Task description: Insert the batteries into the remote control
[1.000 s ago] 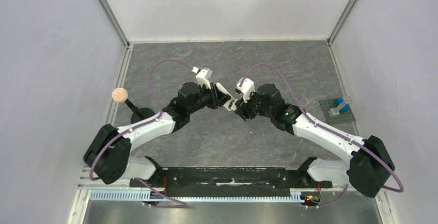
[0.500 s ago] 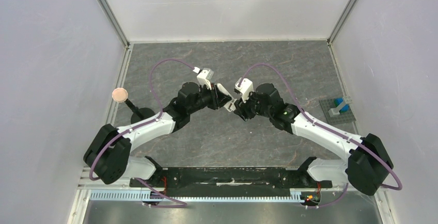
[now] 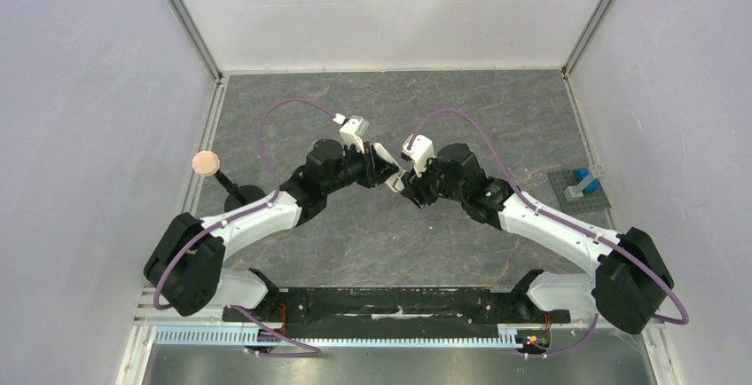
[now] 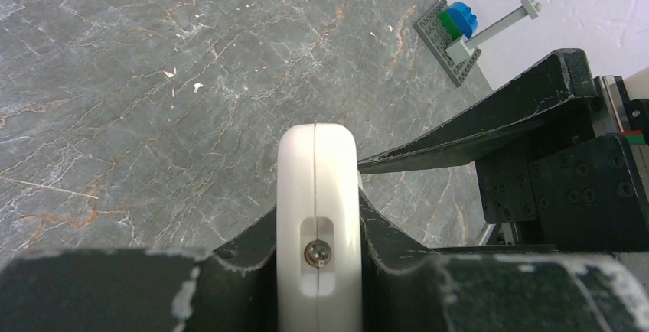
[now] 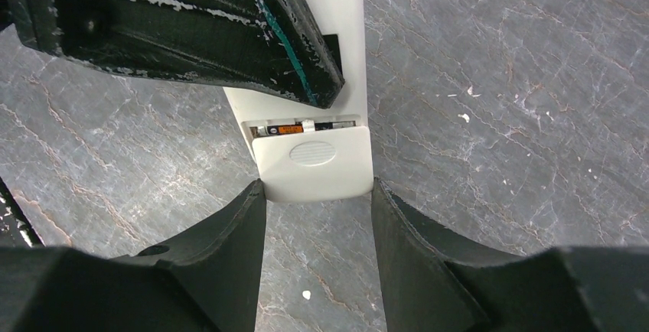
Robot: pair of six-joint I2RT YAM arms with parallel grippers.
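Right wrist view: we find the remote control (image 5: 337,11) lying back-up, its small white cover (image 5: 314,167) drawn most of the way over the bay, with a narrow gap left open.
Batteries: we see a dark and orange sliver of battery (image 5: 295,128) in that gap, inside the bay.
Left gripper (image 4: 317,229): pressed tight on the remote control's broad faces, holding it edge-on over the table (image 4: 153,118).
Right gripper (image 5: 316,194): fingers half spread, bracketing the cover end. The tips look to touch its corners, but we cannot tell whether they clamp.
Risk, cover: we judge it may skew and jam if it is pushed off the line of its rails.
Risk, grip: a push along the remote control may slide it through the left pinch, since the held patch is narrow.
Risk, battery: a cell standing proud could block the cover's lip.
Count, arms and grippers: two and two.
Count, remote control and cover: one each.
Count, batteries: one stretch is visible; we cannot tell whether it is one cell or two.
Count, bystanders: one brick assembly (image 3: 583,185) at the right edge and one round peach knob (image 3: 206,163) at the left, both well apart from the work.
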